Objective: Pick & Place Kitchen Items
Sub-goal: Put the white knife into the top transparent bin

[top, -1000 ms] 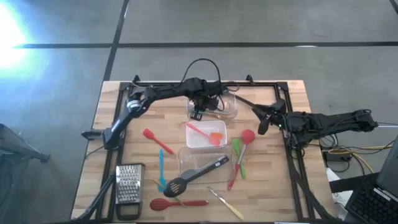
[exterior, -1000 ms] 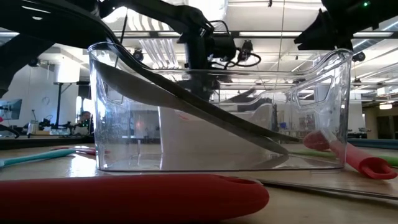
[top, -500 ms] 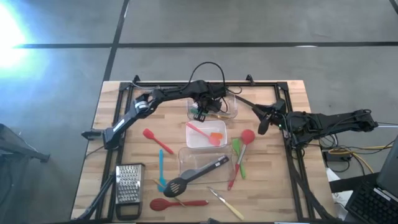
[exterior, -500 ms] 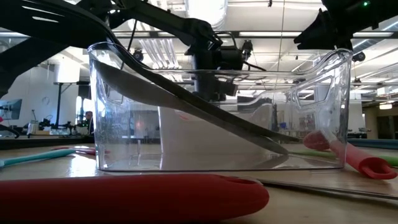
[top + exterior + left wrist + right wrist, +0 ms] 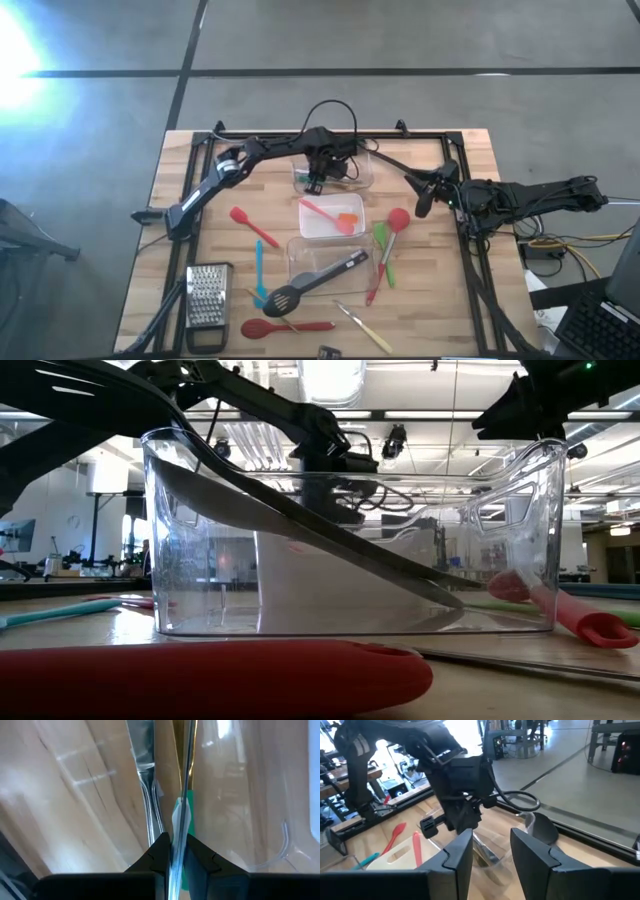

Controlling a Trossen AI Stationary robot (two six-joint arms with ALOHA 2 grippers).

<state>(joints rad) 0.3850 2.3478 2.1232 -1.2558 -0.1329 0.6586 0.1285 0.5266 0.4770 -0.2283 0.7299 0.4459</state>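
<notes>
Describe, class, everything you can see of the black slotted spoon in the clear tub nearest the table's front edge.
The black slotted spoon is long, dark and plastic-looking, with an oval slotted head and a straight handle. It lies slantwise: the handle end rests inside the front clear tub, the shaft crosses the tub's rim, and the head hangs outside over the wooden table, near the teal tool. Neither gripper touches it.

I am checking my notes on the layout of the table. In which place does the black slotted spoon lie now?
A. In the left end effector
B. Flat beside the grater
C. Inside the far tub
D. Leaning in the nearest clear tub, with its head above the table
D: in the high view the black slotted spoon slants out of the nearest clear tub, its slotted head held up above the wood.
</notes>
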